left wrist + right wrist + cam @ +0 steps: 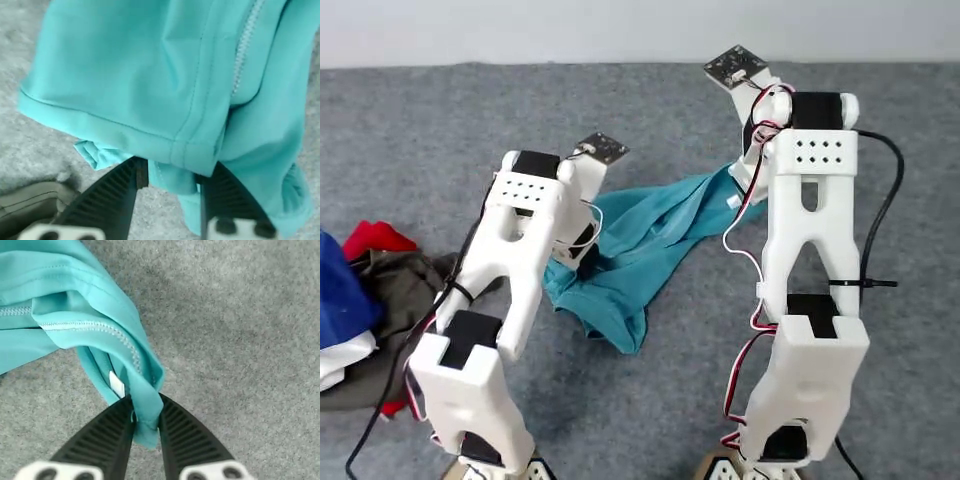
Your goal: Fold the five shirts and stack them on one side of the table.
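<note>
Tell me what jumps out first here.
The teal shirt, strung over the grey table between the left gripper, part open around its hem, and the right gripper, pinching a seamed edge. Then the pile of unfolded shirts at the high view's left edge.

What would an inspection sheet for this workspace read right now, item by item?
Surface: grey carpet, flat.
Job's things: teal shirt strung between both arms, unfolded; pile of other shirts at the left edge, unfolded.
Clutter: nothing seen.
Claws: left claw part open on the teal shirt's hem; right claw shut on another edge.
Cables: wires run along the arms; black cable loops beside the right arm.
Surroundings: pale wall behind.
</note>
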### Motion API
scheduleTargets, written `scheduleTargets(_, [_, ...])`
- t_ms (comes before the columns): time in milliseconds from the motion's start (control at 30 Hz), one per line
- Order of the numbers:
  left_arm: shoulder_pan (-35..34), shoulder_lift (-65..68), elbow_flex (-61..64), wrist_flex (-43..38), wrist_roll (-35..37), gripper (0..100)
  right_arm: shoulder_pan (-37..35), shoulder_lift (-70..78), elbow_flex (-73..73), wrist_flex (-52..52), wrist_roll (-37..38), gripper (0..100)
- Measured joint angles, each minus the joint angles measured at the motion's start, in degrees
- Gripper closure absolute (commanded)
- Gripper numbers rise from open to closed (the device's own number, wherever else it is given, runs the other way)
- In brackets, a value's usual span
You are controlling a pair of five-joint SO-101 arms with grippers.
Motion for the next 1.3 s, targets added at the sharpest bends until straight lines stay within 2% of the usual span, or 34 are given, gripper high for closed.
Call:
scheduleTargets(567, [0.0, 3.4, -3.1, 1.1, 0.1, 84, 0.0, 0.0, 0.0, 0.0, 0.0, 98.9])
scheduleTargets(733, [0.0, 3.8, -3.1, 3.3, -0.4, 91, 0.0, 0.0, 0.0, 0.0, 0.0, 98.9])
scheduleTargets(1033, [0.1, 3.8, -3.1, 4.7, -2.1, 92, 0.0, 0.0, 0.0, 0.0, 0.0, 98.9])
scheduleTargets(1300, [0.1, 3.8, -4.0, 5.9, -2.1, 99, 1.1, 0.0, 0.0, 0.0, 0.0, 98.9])
